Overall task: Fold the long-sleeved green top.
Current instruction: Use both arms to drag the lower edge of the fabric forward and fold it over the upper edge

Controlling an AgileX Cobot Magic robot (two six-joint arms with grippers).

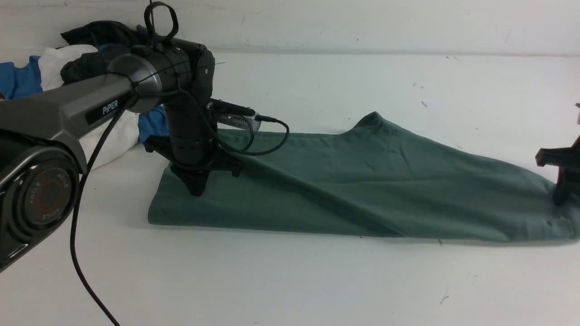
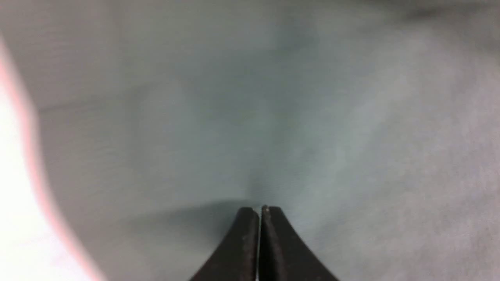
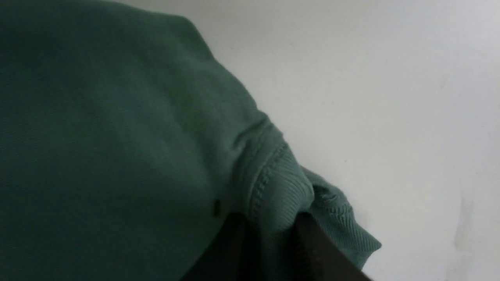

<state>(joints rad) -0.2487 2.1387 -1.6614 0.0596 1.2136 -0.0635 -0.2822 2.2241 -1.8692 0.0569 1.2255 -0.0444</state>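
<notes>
The green long-sleeved top (image 1: 362,181) lies stretched in a long band across the white table. My left gripper (image 1: 198,189) points down onto its left end. In the left wrist view the left gripper (image 2: 260,208) is shut, its tips just above the cloth (image 2: 312,117), and faint creases run under them. At the far right, my right gripper (image 1: 562,199) meets the top's right end. In the right wrist view the right gripper (image 3: 269,234) is closing on a ribbed edge of the top (image 3: 281,183), with cloth bunched between the two dark fingers.
A pile of white, blue and dark clothes (image 1: 59,68) sits at the back left, behind my left arm. The left arm's black cable (image 1: 267,145) droops over the top. A pale wall (image 1: 362,22) closes the table's far side.
</notes>
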